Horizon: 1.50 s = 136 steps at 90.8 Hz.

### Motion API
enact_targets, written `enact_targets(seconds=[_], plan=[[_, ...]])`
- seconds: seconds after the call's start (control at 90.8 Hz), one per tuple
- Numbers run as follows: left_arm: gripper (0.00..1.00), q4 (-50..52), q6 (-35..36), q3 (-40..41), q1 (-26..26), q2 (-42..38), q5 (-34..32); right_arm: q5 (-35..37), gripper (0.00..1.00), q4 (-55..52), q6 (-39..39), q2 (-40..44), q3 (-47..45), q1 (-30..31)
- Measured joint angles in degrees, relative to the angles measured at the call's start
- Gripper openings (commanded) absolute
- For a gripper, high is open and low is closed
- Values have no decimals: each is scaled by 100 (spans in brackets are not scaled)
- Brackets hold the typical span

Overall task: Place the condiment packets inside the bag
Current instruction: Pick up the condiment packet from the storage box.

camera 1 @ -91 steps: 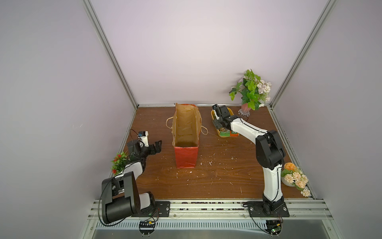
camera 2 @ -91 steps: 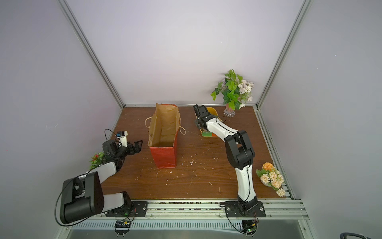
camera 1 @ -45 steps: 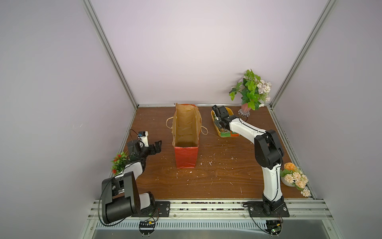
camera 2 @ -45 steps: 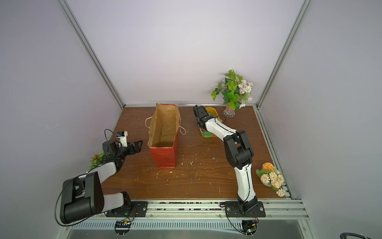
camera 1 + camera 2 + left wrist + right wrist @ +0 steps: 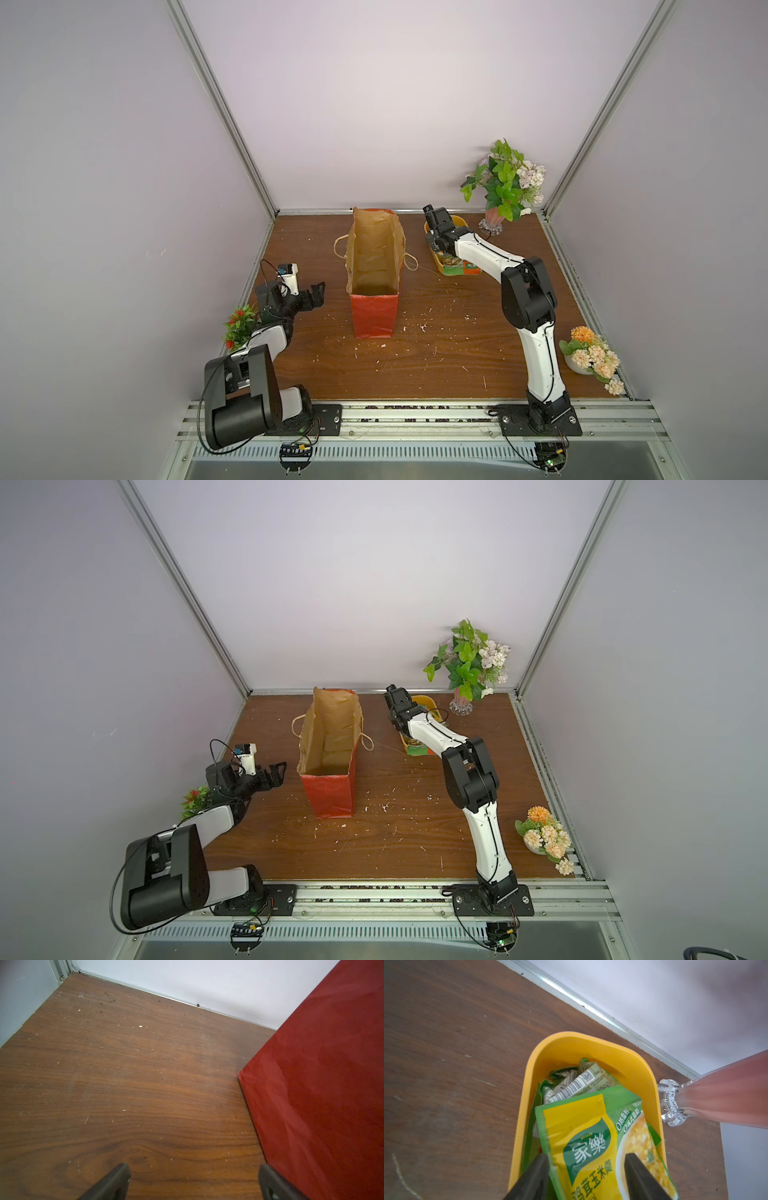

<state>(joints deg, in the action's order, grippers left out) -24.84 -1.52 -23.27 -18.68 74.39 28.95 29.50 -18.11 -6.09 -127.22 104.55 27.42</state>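
Where right fingers (image 5: 533,1178) spread, yellow-green packet (image 5: 583,1138) spans their gap, in yellow tub (image 5: 591,1043)

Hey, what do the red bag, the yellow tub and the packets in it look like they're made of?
The bag: matte paper, red outside, brown kraft inside, visibly creased. The tub: probably plastic, with a smooth moulded rim and a soft sheen. The packets: likely foil or plastic film, being glossy, crinkled and printed.

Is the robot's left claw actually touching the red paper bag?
Apart. Both top views show a strip of bare wooden table between the open left gripper and the red paper bag.
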Motion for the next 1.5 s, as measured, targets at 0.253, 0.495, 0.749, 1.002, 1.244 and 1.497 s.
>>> enact_targets(seconds=[0.253,0.495,0.749,1.002,1.244,1.497], plan=[[100,4,0,0,0,0,2,-4,71,-83,96,903,-1147,11],[100,42,0,0,0,-98,26,85,68,-76,155,1204,-1335,11],[100,39,0,0,0,-166,31,103,59,-94,166,828,-1224,4],[100,42,0,0,0,-166,28,109,22,-131,199,708,-1034,-44],[100,42,2,0,0,-173,28,-59,0,-59,378,743,-1014,-179],[100,44,2,0,0,-243,26,-649,0,125,595,1720,-1521,-321]])
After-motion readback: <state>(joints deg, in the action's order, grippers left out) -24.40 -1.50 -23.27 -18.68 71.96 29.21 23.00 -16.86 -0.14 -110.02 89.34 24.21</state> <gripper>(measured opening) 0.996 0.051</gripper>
